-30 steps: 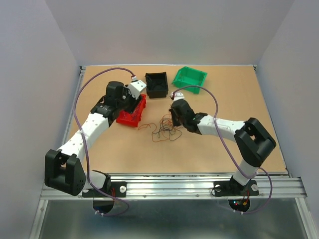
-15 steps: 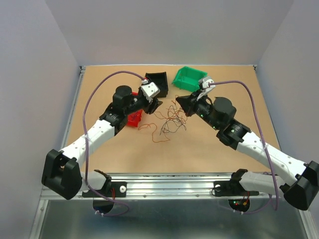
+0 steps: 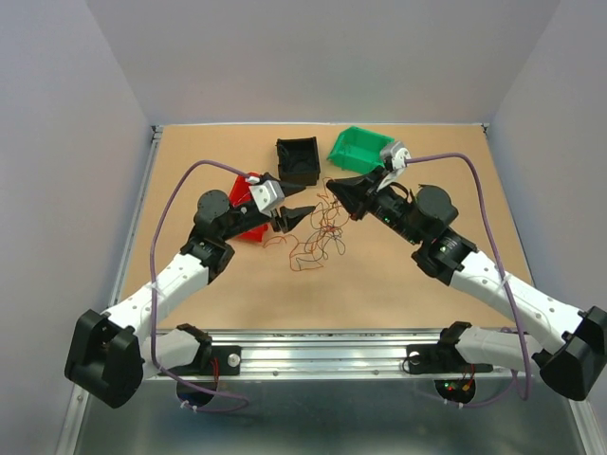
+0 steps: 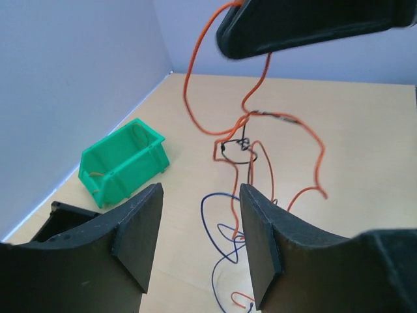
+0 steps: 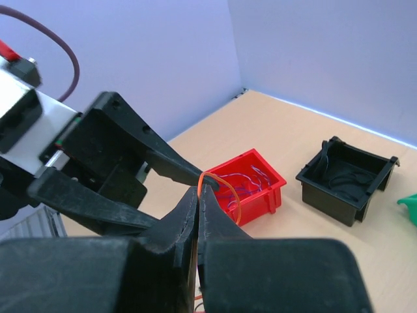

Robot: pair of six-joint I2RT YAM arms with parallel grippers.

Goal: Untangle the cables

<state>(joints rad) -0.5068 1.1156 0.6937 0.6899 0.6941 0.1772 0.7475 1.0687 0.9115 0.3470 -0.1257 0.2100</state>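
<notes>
The cables (image 3: 321, 230) are a loose tangle of hair-thin orange, dark and purple wires at mid-table. My right gripper (image 3: 334, 186) holds part of it up, shut on an orange cable (image 5: 227, 187) that loops out of its tips (image 5: 201, 190). In the left wrist view the orange strands (image 4: 242, 124) hang from the right gripper (image 4: 306, 26) down to the table. A dark blue wire (image 4: 215, 225) lies below. My left gripper (image 3: 308, 210) faces the tangle from the left. It is open (image 4: 201, 244), and nothing lies between its fingers (image 5: 150, 153).
A red bin (image 3: 248, 230) (image 5: 251, 186) with purple wires inside sits under my left wrist. A black bin (image 3: 298, 159) (image 5: 345, 179) and a green bin (image 3: 360, 150) (image 4: 120, 166) stand at the back. Grey walls enclose the table on three sides.
My right gripper has risen from the table, lifting part of the tangle. My left gripper has left the red bin, swung right toward the hanging wires and opened wider.
</notes>
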